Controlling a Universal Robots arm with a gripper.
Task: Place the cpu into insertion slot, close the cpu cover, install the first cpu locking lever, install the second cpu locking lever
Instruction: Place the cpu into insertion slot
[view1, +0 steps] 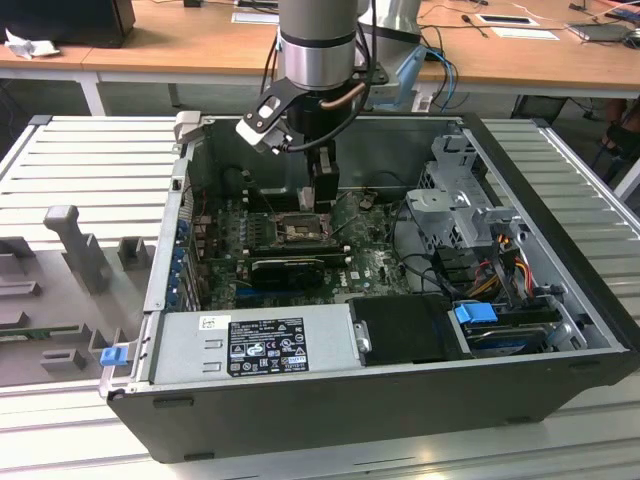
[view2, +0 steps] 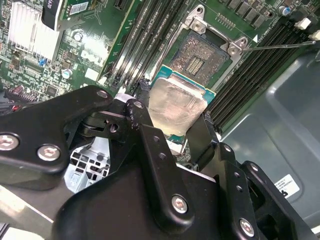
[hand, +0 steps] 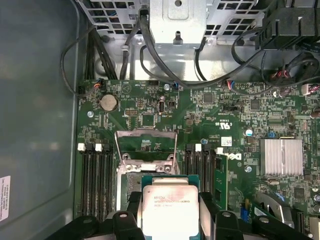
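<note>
Silver-topped cpu above bare insertion slot, cpu cover hinged open

Soft, even light falls from above into the computer case, whose far side sits in shadow. The cpu top gives a pale, dull sheen.

Black computer case lies open on a ribbed metal table, centre of the exterior view. Inside, a labelled grey power supply runs along the lower edge. Metal drive cage at the exterior view's right, blue latch below it. Grey moulded tray at far left (partly cut off). Wooden desks across the top. First wrist view: coin cell and finned silver heatsink on the green circuit board.
</note>
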